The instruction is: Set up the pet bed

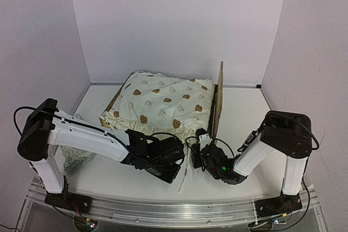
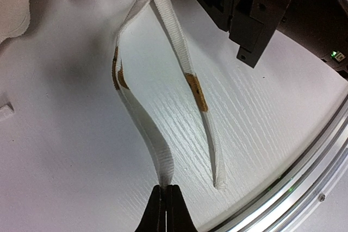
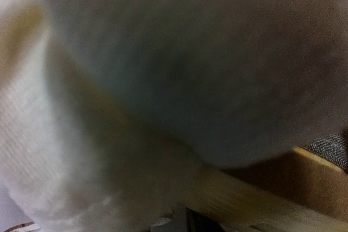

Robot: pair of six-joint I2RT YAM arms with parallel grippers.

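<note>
The pet bed (image 1: pixel 219 99) is a light plywood frame at mid-table, its tall headboard on the right. A cream bear-print cover (image 1: pixel 163 104) is draped over it. In the left wrist view my left gripper (image 2: pixel 165 187) is shut on the end of one white tie (image 2: pixel 149 134) of the cover. A second tie (image 2: pixel 209 139) lies loose beside it. My left gripper (image 1: pixel 172 172) sits just in front of the bed. My right gripper (image 1: pixel 199 151) is pressed against the cover's front right corner. Blurred cover fabric (image 3: pixel 179 63) fills the right wrist view, with a wooden rail (image 3: pixel 255 199) below it and the jaw tips just showing at the bottom edge.
A small ruffled pillow (image 1: pixel 76 157) lies at the left, partly under my left arm. The table's metal front rail (image 2: pixel 321 161) runs close to the loose tie's end. White walls close in the back and both sides.
</note>
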